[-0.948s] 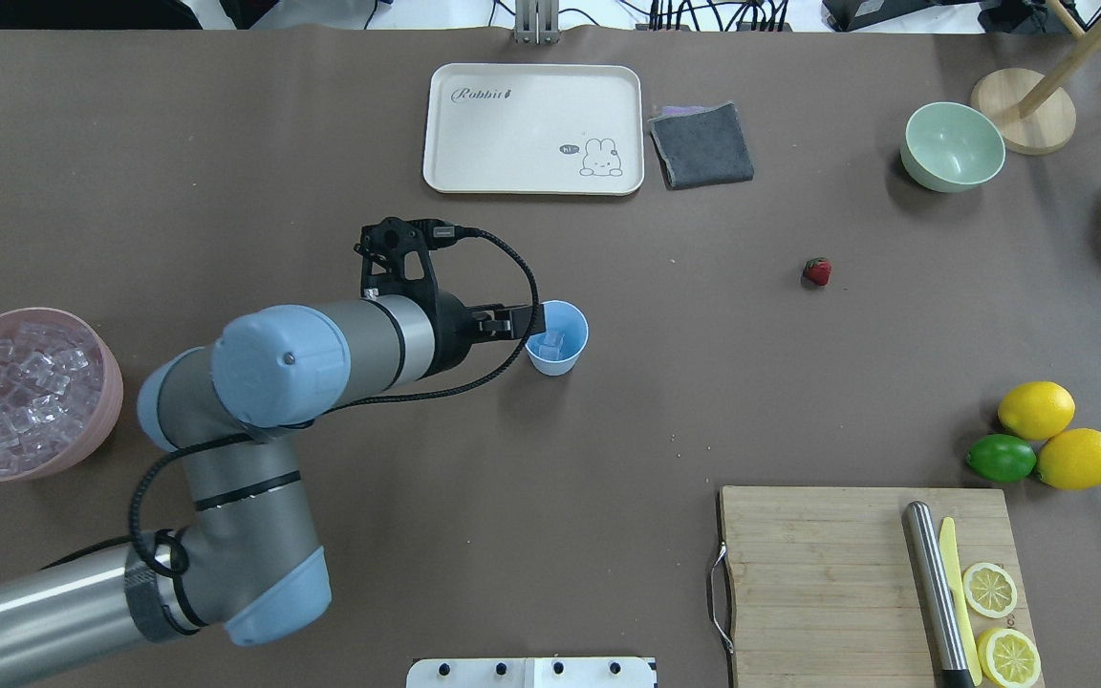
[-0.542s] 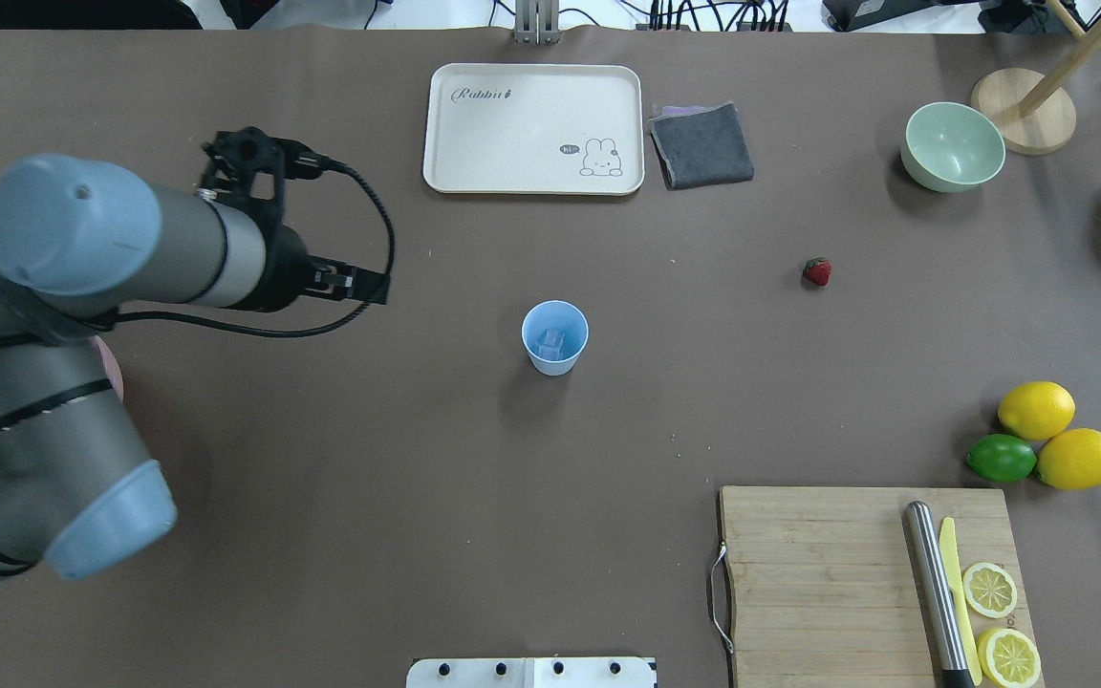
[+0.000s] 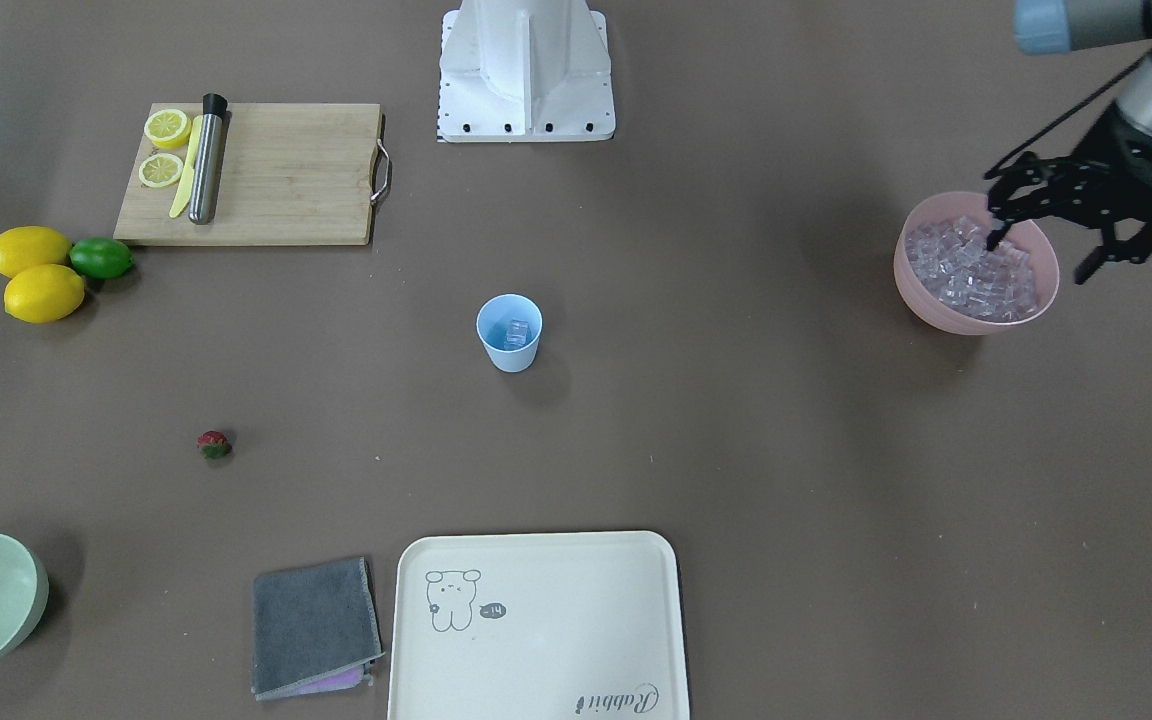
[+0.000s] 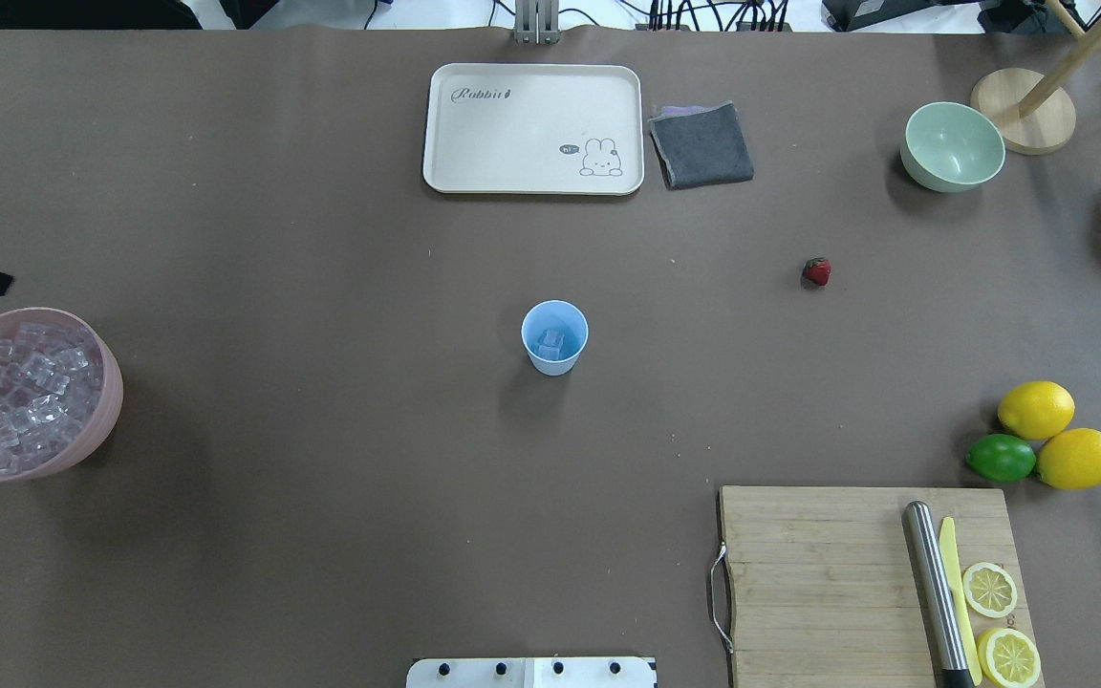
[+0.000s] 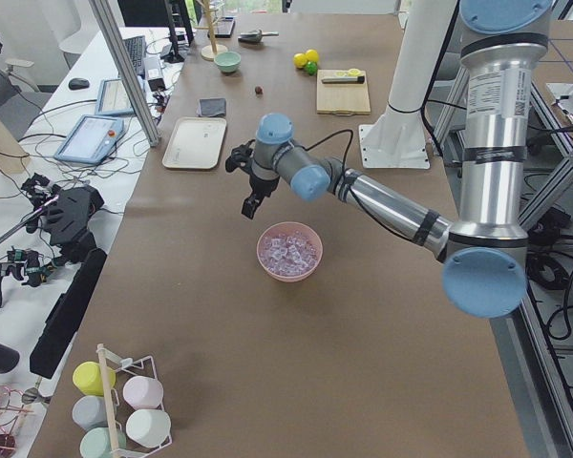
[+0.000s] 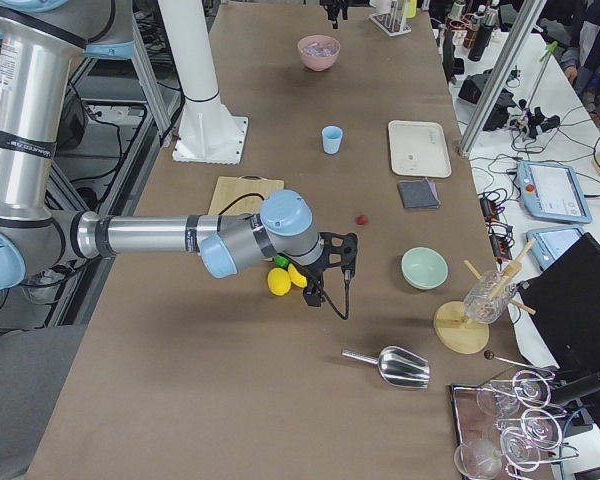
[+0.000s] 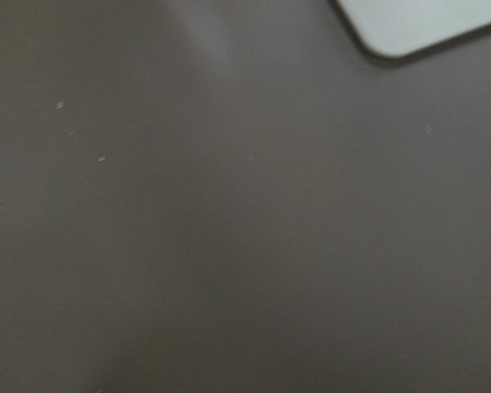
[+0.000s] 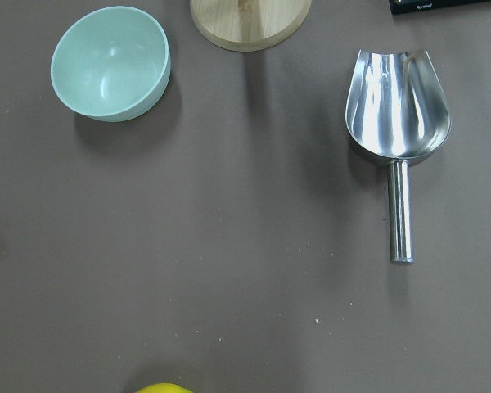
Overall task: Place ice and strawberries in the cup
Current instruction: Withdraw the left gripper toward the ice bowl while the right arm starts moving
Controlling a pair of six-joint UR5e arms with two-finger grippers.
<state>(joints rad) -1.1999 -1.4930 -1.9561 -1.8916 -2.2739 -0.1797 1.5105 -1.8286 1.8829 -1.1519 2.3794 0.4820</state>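
Note:
The light blue cup (image 4: 554, 336) stands upright mid-table with a clear ice cube (image 4: 550, 341) inside it. More ice (image 3: 976, 265) fills the pink bowl (image 4: 101, 420) at the table's left end. My left gripper (image 3: 1036, 260) hangs open and empty over that bowl's outer edge, one fingertip (image 3: 992, 241) above the cubes. The strawberry (image 4: 817, 271) lies alone on the table, far to the cup's right. My right gripper (image 6: 325, 272) shows only in the exterior right view, beside the lemons; it is open.
A cream tray (image 4: 532, 129) and grey cloth (image 4: 701, 145) lie at the back. A pale green bowl (image 4: 952, 146) sits back right. Two lemons (image 4: 1036, 409) and a lime (image 4: 1001, 458) are beside the cutting board (image 4: 818, 573). A metal scoop (image 8: 397, 115) lies beyond.
My left arm has pulled away from the cup and swung left, almost out of the overhead view, to the pink bowl. The cup and strawberry have not moved.

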